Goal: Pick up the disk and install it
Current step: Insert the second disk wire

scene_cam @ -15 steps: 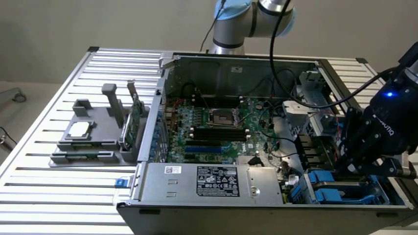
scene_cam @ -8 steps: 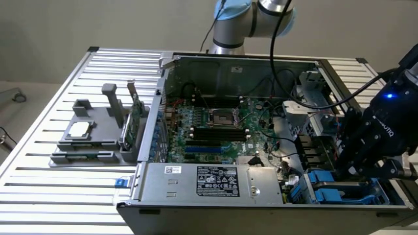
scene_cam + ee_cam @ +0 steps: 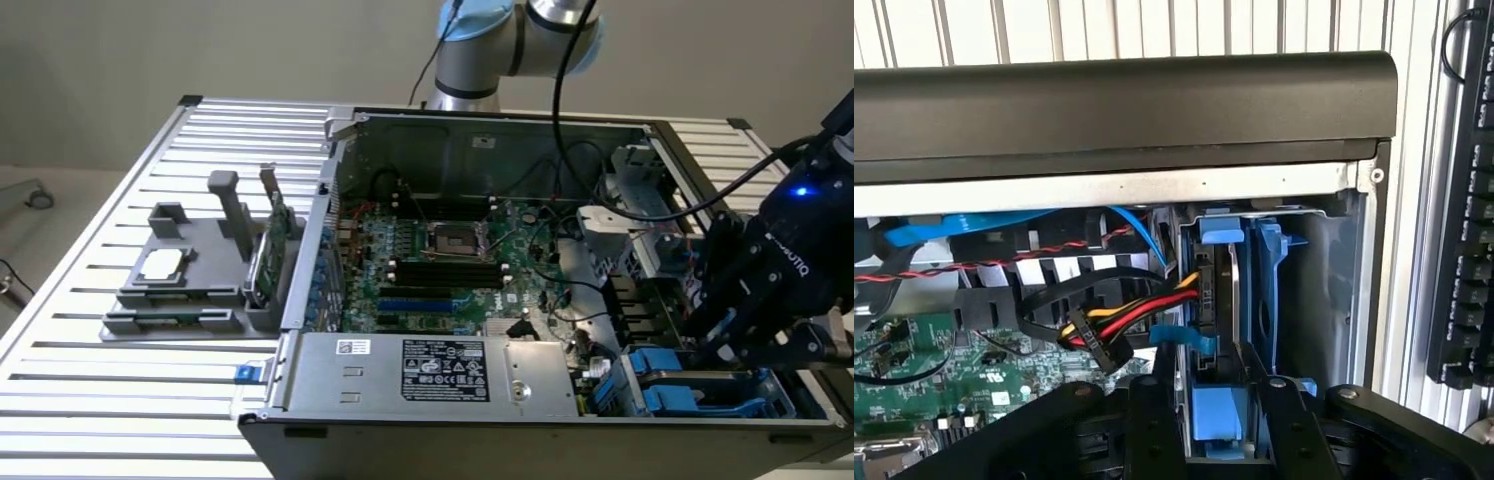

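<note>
The disk (image 3: 1216, 418), a grey drive in a blue plastic carrier, stands on edge in the drive bay at the corner of the open computer case (image 3: 400, 375). In the exterior view its blue carrier (image 3: 663, 368) shows low at the case's right end. My gripper (image 3: 1212, 368) reaches down over it, one black finger (image 3: 1159, 400) on each side of the carrier. Narrow gaps show between the fingers and the blue plastic, so the gripper is open and the disk rests in the bay by itself. In the exterior view the gripper (image 3: 727, 340) hangs just above the bay.
A second blue carrier (image 3: 1269, 290) stands beside the disk. Red, yellow and black power cables (image 3: 1124, 325) and a blue data cable (image 3: 1179, 335) lie close by. The motherboard (image 3: 441, 260) fills the case. A grey fixture (image 3: 187, 280) with a green card sits on the slatted table (image 3: 120, 400).
</note>
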{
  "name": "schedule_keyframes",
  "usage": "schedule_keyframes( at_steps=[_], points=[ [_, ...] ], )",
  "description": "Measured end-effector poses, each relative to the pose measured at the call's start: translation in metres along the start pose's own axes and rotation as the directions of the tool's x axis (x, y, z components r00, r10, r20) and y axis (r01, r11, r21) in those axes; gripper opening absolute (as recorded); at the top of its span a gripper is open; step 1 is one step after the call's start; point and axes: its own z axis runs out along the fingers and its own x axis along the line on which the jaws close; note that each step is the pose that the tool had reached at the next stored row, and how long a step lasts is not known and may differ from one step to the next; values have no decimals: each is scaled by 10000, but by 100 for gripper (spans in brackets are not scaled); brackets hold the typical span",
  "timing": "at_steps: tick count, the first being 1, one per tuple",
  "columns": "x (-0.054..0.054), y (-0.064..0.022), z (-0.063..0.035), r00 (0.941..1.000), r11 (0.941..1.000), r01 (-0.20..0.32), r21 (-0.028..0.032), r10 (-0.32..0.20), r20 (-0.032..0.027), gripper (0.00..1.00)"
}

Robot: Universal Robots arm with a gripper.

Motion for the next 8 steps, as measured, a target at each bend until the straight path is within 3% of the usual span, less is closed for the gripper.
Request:
schedule_keyframes(
  at_steps=[4, 8],
  points=[
    [-7, -57, -45, 10000, 10000, 1, 2, -1, -2, 36],
    [-22, -189, -62, 10000, 10000, 1, 3, -1, -8, 36]
  ],
)
